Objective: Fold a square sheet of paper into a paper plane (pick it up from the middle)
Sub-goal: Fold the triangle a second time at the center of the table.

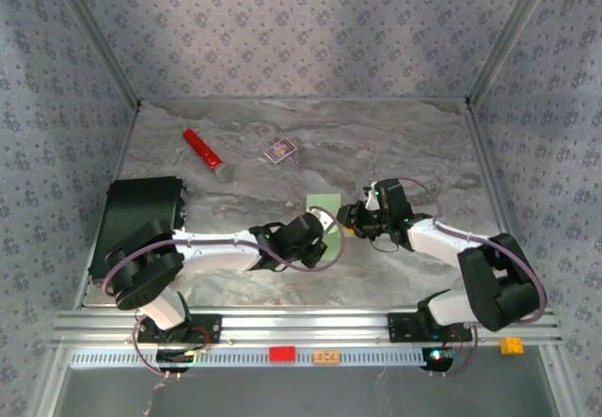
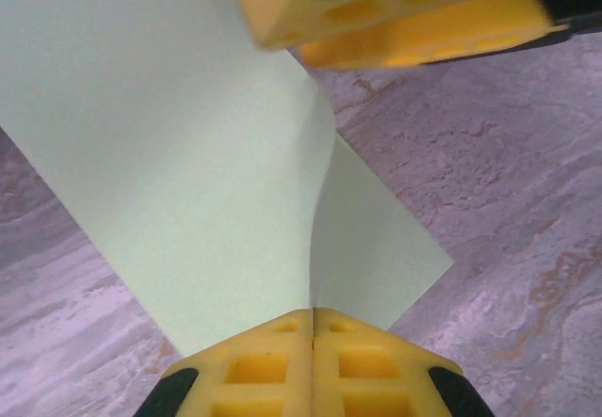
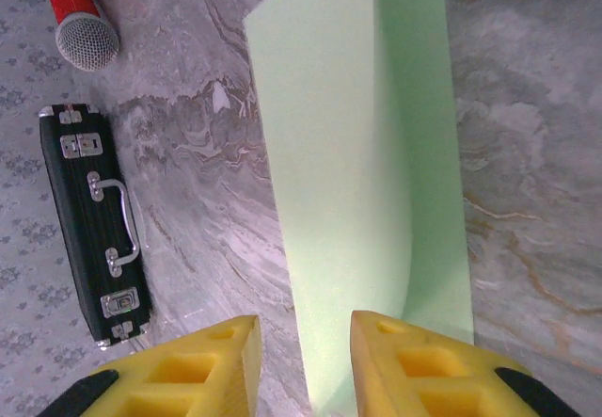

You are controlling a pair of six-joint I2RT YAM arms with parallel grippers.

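The square sheet of paper is pale green and lies mid-table, bent over on itself so one flap stands up. In the left wrist view the sheet curves upward into my left gripper, whose yellow jaws are pressed together on its near edge. My left gripper sits at the sheet's near end. My right gripper is at the sheet's right side, open; in its own view the sheet runs into the gap of the right gripper, close to the right finger. The paper plane is not folded yet.
A red cylinder with a mesh head lies at the back left, also in the right wrist view. A small purple-and-white box sits behind the paper. A black case lies at the left edge. Patterned walls close three sides.
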